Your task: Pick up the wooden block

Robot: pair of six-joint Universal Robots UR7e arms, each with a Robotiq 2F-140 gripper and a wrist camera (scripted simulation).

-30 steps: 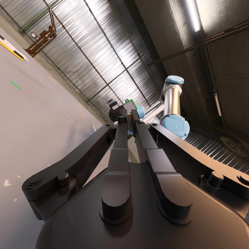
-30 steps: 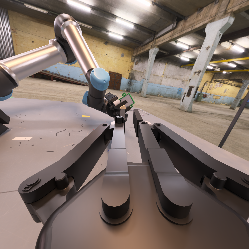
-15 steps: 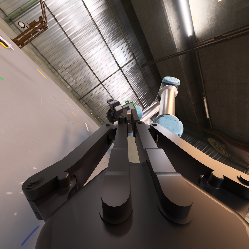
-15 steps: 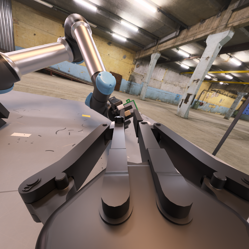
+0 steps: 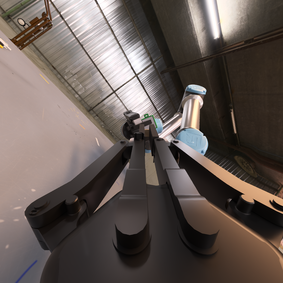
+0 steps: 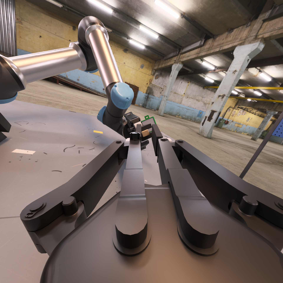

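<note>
The wooden block (image 5: pixel 147 132) is a small tan cube, pinched between the fingertips of my left gripper (image 5: pixel 147 129), which is shut on it and holds it off the table. In the right wrist view the block (image 6: pixel 145 132) shows in the left gripper's fingers (image 6: pixel 146 127), above the grey table (image 6: pixel 46 153). My right gripper (image 6: pixel 147 132) has a narrow gap with nothing gripped. The block lines up in that gap, slightly beyond the tips; I cannot tell if it touches them.
The right arm (image 5: pixel 191 116) reaches in from the far right in the left wrist view. The left arm (image 6: pixel 104 58) comes from the left over the table. A green-rimmed white card (image 6: pixel 149 121) sits on the left wrist. Hall pillars (image 6: pixel 229 85) stand far off.
The left arm has carried the block closer to the right gripper. The block now sits in line with the gap between the right fingertips. Neither gripper's finger gap has changed.
</note>
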